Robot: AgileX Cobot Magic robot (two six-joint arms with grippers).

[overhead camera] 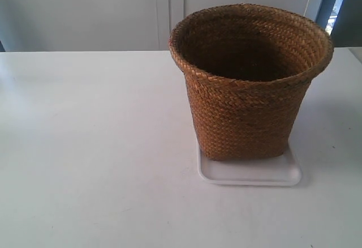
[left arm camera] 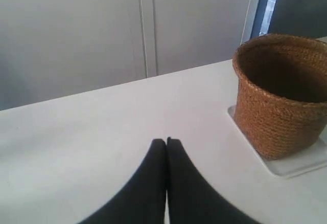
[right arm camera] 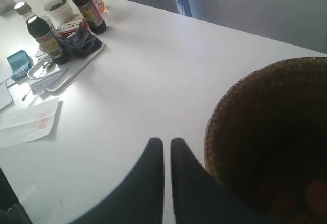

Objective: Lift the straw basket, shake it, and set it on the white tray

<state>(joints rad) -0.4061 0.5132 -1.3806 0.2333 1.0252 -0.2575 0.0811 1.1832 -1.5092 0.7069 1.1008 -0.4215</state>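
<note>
The straw basket [overhead camera: 249, 112] stands upright on the white tray [overhead camera: 249, 174], right of the table's middle in the exterior view; neither arm shows there. In the left wrist view, the basket [left arm camera: 281, 111] and a corner of the tray [left arm camera: 301, 165] lie off to one side, well apart from my left gripper [left arm camera: 166, 141]. That gripper is shut, its fingertips touching, and it hovers over bare table. My right gripper [right arm camera: 167, 141] is shut with only a thin slit between its fingers and holds nothing. It sits just beside the basket's rim [right arm camera: 219, 111].
In the right wrist view, a second tray [right arm camera: 61, 73] at the table's far end holds two dark bottles [right arm camera: 88, 6] and a dark cloth. A small potted plant [right arm camera: 59, 6] and sheets of paper [right arm camera: 25, 121] lie nearby. Pale cabinet doors [overhead camera: 113, 10] stand behind the table.
</note>
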